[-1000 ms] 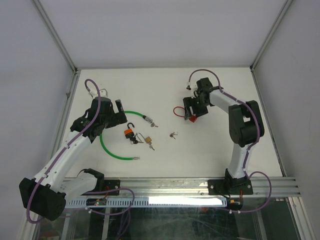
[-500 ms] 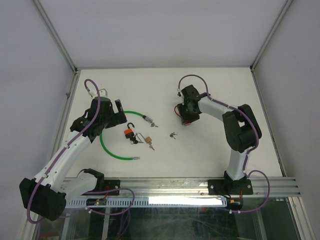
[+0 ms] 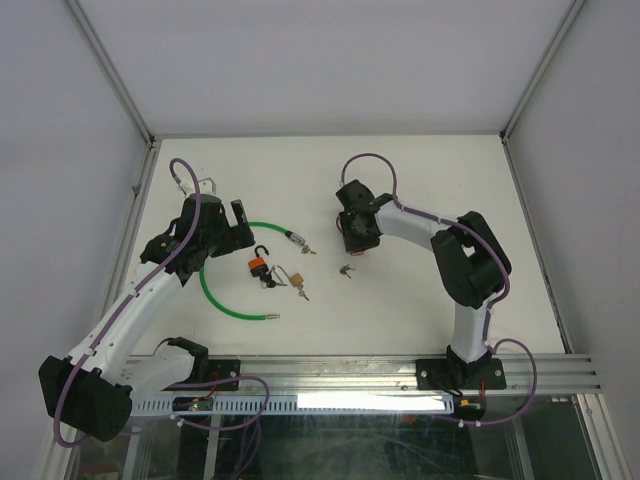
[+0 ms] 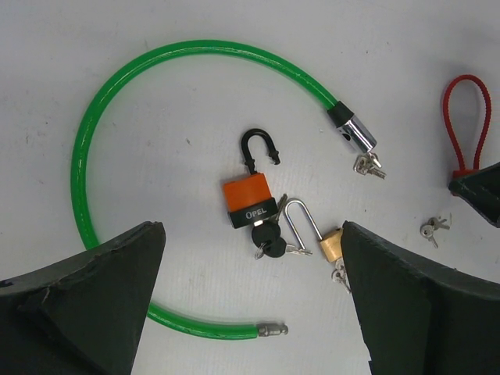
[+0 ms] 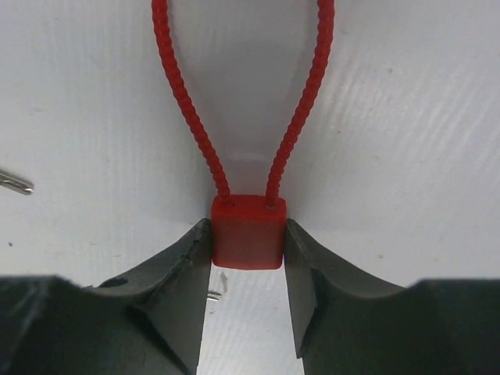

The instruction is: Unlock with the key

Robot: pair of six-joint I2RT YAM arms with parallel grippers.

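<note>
My right gripper (image 5: 247, 262) is shut on the body of a red cable-loop lock (image 5: 248, 230), whose loop points away from the fingers. In the top view this gripper (image 3: 356, 236) is just behind a small loose key pair (image 3: 346, 270). My left gripper (image 4: 250, 312) is open and empty, hovering above an orange padlock (image 4: 248, 199) with an open black shackle and black-headed keys (image 4: 269, 238) in it. A brass padlock (image 4: 332, 244) with keys lies to the right of the orange one.
A green cable lock (image 4: 156, 62) curves round the padlocks, its chrome head and keys (image 4: 361, 148) at the right end. The enclosure walls (image 3: 130, 110) border the white table (image 3: 430, 160).
My right gripper has carried the red lock leftward and nearer, from the right-middle of the table to just behind the loose keys. The left arm has not moved.
</note>
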